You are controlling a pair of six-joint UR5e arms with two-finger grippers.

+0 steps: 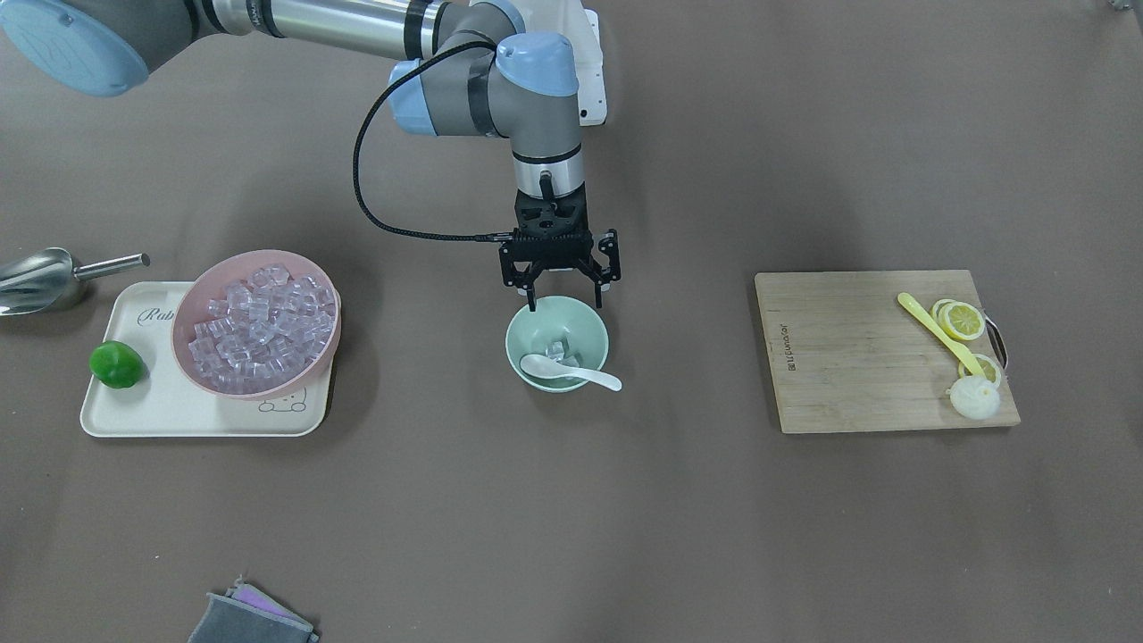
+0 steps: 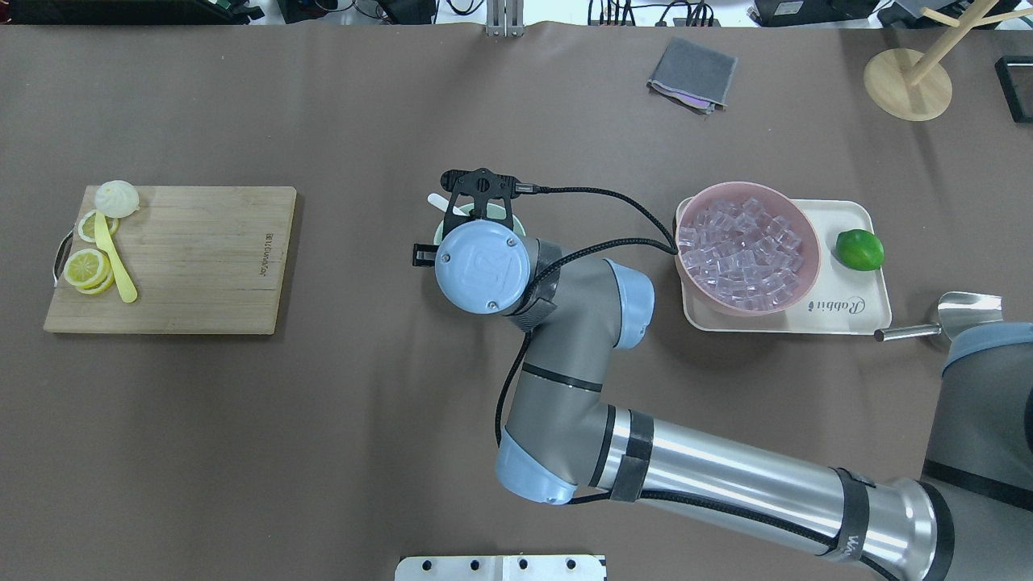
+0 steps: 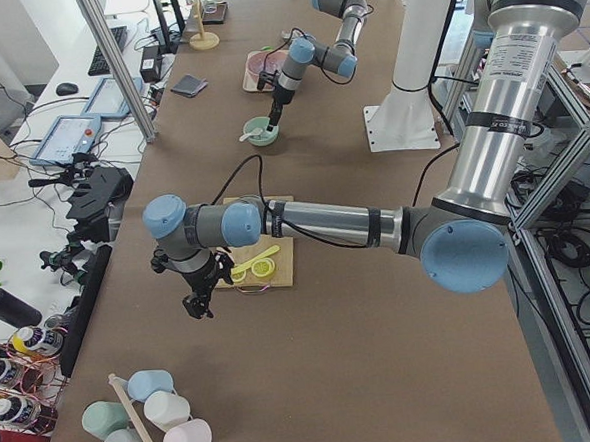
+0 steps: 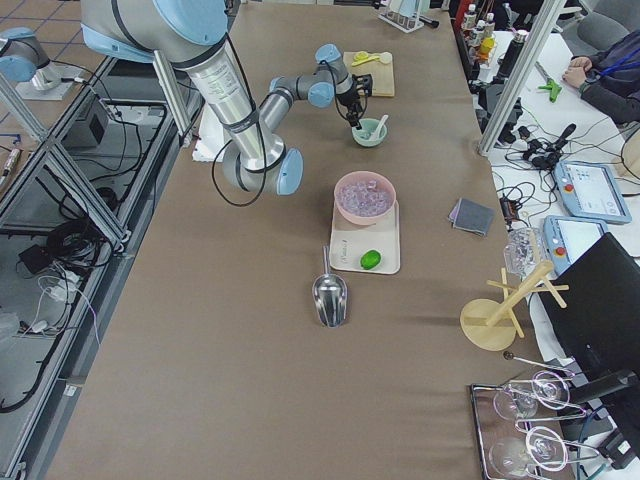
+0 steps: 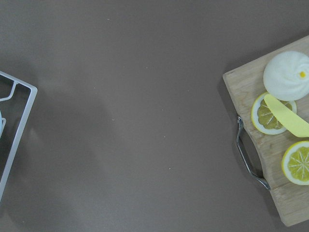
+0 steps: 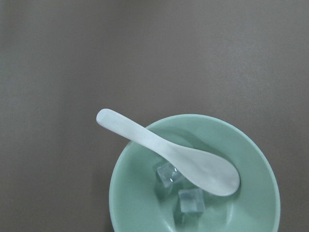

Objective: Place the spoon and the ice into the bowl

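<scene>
Your right gripper (image 1: 564, 304) hangs over the robot-side rim of the small round mint-green bowl (image 1: 588, 332), its jaws spread apart and holding nothing. The glossy white ceramic soup spoon (image 1: 571, 372) already sits in that bowl: its scoop lies inside, and its handle leans out over the rim towards the far side of the surface. The ice (image 1: 555, 348), a few small clear cubes, lies at the bottom of the bowl, partly under the scoop.

From overhead, the right arm's wrist covers nearly the whole bowl. Only a sliver of rim and the tip of the spoon handle show past it. A black cable (image 1: 362, 179) loops from the wrist out over the surface.

On the robot's right, well apart from the green bowl, a cream tray (image 1: 134, 411) carries a larger pink bowl (image 1: 261, 254). That bowl holds a heap of clear cubes (image 1: 259, 326), and a green lime (image 1: 116, 364) sits beside it. A metal scoop (image 1: 36, 279) lies just beyond the tray. A folded grey cloth (image 1: 250, 619) lies near the far edge.

On the robot's left, a wooden cutting board (image 1: 848, 357) holds lemon slices (image 1: 964, 320), a long yellow spoon (image 1: 938, 332) laid across them and a white bun-shaped piece (image 1: 973, 399).

The left gripper (image 3: 195, 305) hangs past the board's far end. You cannot tell from here how its jaws stand.
</scene>
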